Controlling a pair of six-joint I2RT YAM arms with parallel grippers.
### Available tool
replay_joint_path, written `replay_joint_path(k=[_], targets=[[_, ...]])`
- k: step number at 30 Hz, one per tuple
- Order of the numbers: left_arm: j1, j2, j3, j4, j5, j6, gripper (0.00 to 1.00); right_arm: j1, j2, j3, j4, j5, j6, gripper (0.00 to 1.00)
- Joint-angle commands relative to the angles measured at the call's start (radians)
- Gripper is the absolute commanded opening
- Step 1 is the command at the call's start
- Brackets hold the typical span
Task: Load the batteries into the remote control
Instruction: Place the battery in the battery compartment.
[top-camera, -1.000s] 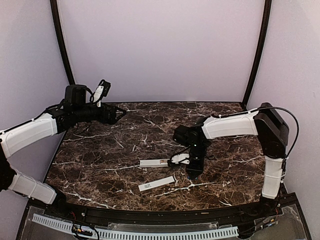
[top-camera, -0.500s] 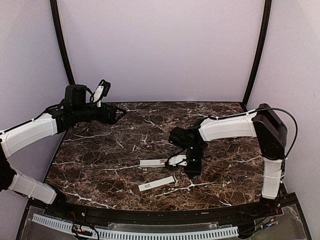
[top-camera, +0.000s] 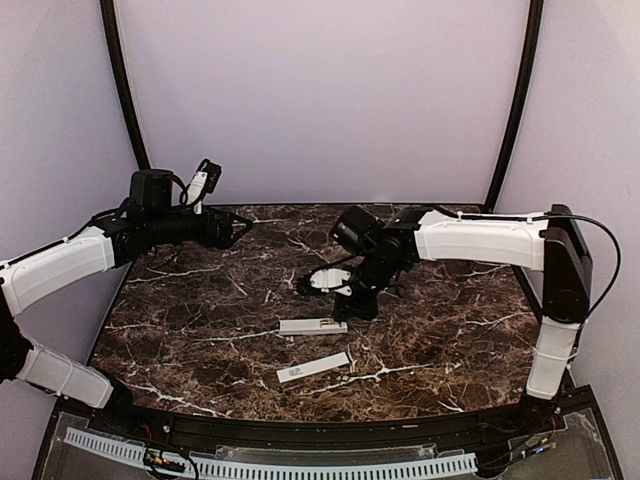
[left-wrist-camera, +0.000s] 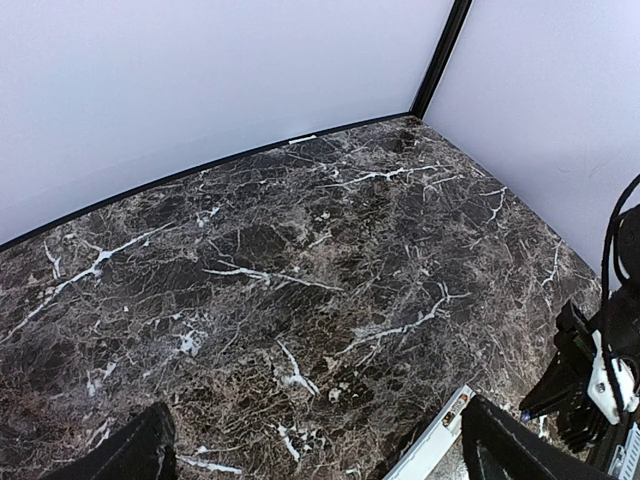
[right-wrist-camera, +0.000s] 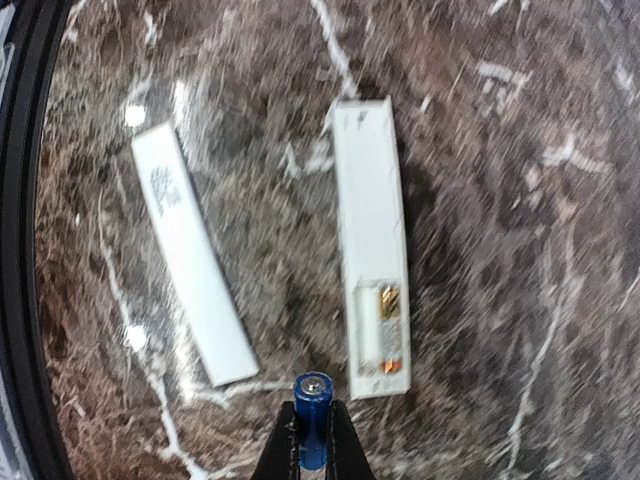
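Flat white strip (right-wrist-camera: 192, 255) nearest on the marble table (top-camera: 200, 320), remote (right-wrist-camera: 370, 240) just beyond and at a slight angle to it, contacts showing in its open slot, right gripper (right-wrist-camera: 313, 440) pinching a blue battery (right-wrist-camera: 313, 412) near the slot end, clear of the remote, left gripper (top-camera: 238, 228) far left, jaws spread wide, holding nothing.

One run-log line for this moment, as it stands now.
right jaws: shut on battery, at slot end of remote control | left jaws: open, far left, holding nothing | white strip: flat beside remote control
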Motion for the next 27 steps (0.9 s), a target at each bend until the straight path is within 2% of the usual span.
replay_joint_path(k=[1, 8, 22, 27], targets=[[0.005, -0.024, -0.008, 0.003, 0.005, 0.002, 0.99, -0.015, 0.066, 0.07, 0.211, -0.079, -0.102, 0.0], [0.005, -0.02, -0.008, 0.001, -0.001, 0.008, 0.99, -0.07, 0.137, 0.081, 0.288, -0.118, -0.188, 0.0], [0.005, 0.007, -0.004, 0.001, -0.005, 0.011, 0.99, -0.072, 0.147, 0.011, 0.296, -0.223, -0.168, 0.0], [0.005, 0.012, -0.004, -0.001, -0.003, 0.012, 0.99, -0.071, 0.172, 0.001, 0.286, -0.201, -0.165, 0.0]])
